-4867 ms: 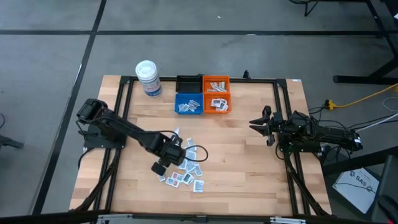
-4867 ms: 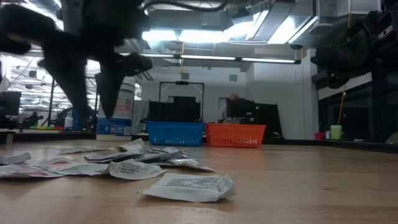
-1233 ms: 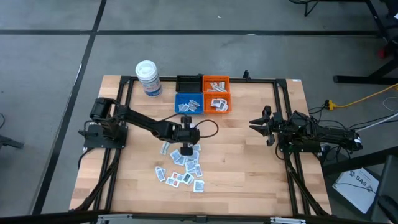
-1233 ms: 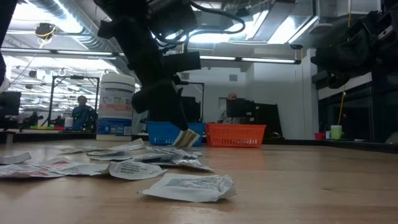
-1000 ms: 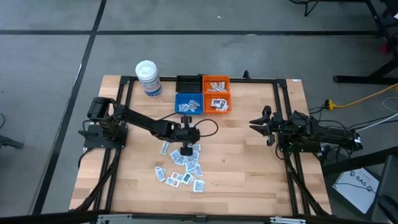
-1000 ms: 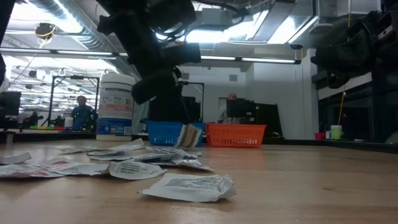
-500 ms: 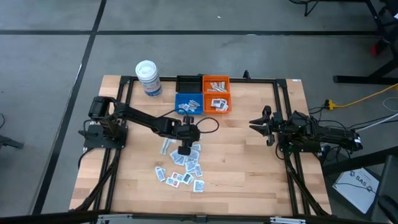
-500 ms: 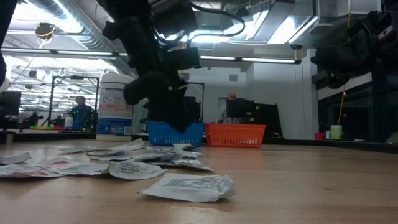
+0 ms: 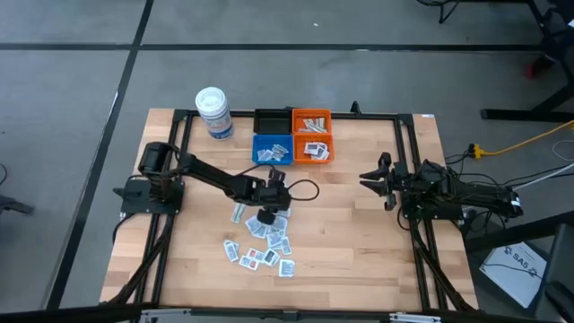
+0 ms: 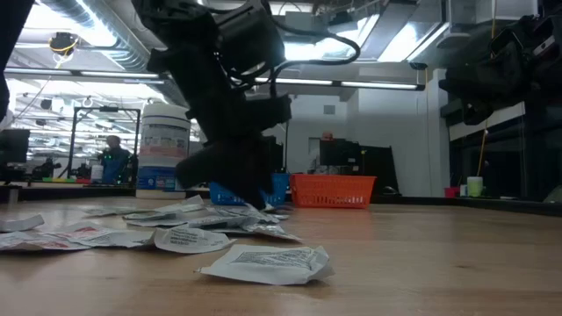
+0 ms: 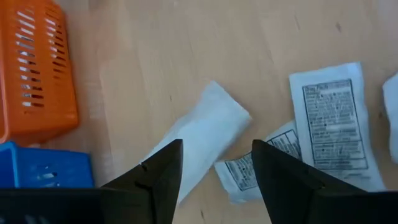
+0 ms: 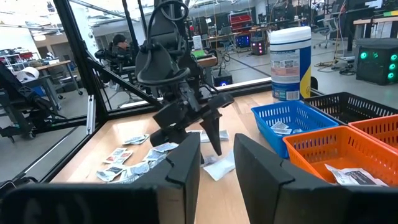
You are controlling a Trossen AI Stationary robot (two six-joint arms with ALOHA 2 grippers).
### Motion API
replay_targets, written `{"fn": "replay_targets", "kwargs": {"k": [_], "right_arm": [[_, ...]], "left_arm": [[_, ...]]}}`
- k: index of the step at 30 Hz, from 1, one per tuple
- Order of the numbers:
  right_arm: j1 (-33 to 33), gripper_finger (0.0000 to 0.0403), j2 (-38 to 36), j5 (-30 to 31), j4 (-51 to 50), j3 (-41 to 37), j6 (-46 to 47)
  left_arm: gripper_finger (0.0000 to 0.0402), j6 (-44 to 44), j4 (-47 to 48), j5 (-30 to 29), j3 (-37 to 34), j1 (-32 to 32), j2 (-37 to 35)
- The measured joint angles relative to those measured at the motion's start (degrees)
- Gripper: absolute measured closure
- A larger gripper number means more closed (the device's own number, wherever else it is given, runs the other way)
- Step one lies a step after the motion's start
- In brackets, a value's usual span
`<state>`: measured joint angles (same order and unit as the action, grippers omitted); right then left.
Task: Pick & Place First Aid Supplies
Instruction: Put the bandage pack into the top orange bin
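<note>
Few sachets (image 9: 265, 156) in blue bin (image 9: 272, 149) | orange bin (image 9: 312, 135) some | L gripper (image 11: 214, 163) spread, empty

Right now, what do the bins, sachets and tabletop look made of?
Orange bin and blue bin: likely moulded plastic, slotted walls, slight sheen.
Sachets: probably paper or foil laminate, matte white, printed, crinkled.
Tabletop: wood, visible plank grain, light finish.
</note>
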<state>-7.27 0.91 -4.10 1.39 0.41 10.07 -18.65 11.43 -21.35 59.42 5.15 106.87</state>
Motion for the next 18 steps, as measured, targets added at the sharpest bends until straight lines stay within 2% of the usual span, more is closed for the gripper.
{"fn": "replay_targets", "kwargs": {"k": [9,18], "right_arm": [[-0.02,0.0303,-0.02,0.0,0.0,0.01,0.0],[-0.02,0.0303,0.0,0.0,0.0,0.02,-0.02]], "left_arm": [[0.0217,0.5,-1.07,3.38,0.0,0.0,0.0],[0.0217,0.44,-6.55,3.46,0.0,0.0,0.85]]}}
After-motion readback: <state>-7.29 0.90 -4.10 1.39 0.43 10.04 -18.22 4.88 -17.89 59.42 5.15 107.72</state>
